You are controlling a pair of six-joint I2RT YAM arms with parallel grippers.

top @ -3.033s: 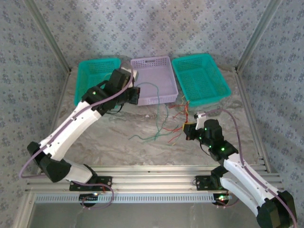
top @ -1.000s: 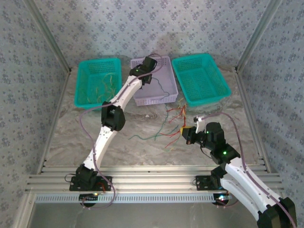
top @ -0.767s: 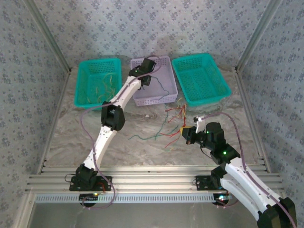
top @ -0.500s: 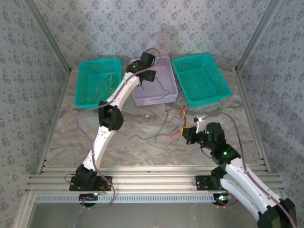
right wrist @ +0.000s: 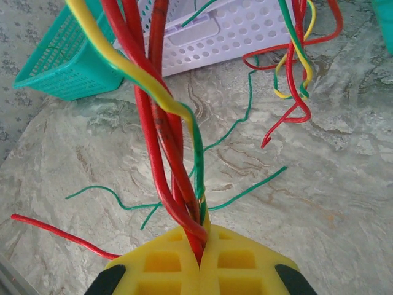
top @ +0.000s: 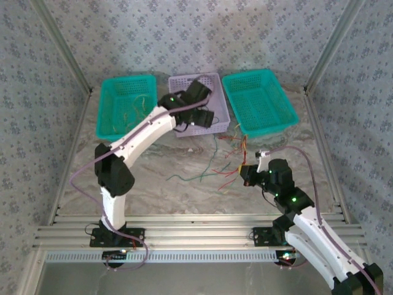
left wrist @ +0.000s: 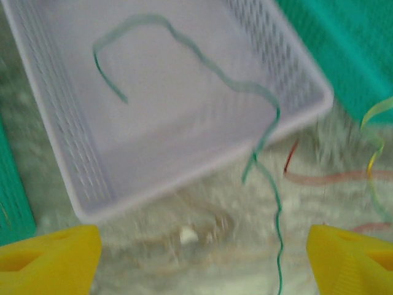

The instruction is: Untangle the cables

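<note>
Near right, I'm clamping R end effector [right wrist: 201, 249] on the cables [right wrist: 156, 129] (red/yellow/green bundle), anchoring them low over the bench [right wrist: 319, 184] w/ arm folded so strands can pull free. Far centre, L end effector [left wrist: 199, 246] is hanging released above purple basket [left wrist: 61, 141], arm reaching fwd. Green cable [left wrist: 212, 66] is lying inside, tail draping over the rim.

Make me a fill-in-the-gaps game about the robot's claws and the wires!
The right claw is shut on a bunch of ____, yellow and green cables.
The left claw, by the purple basket, has its jaws wide ____.
A ____ cable hangs over that basket's edge.
Missing words: red; open; green.
</note>
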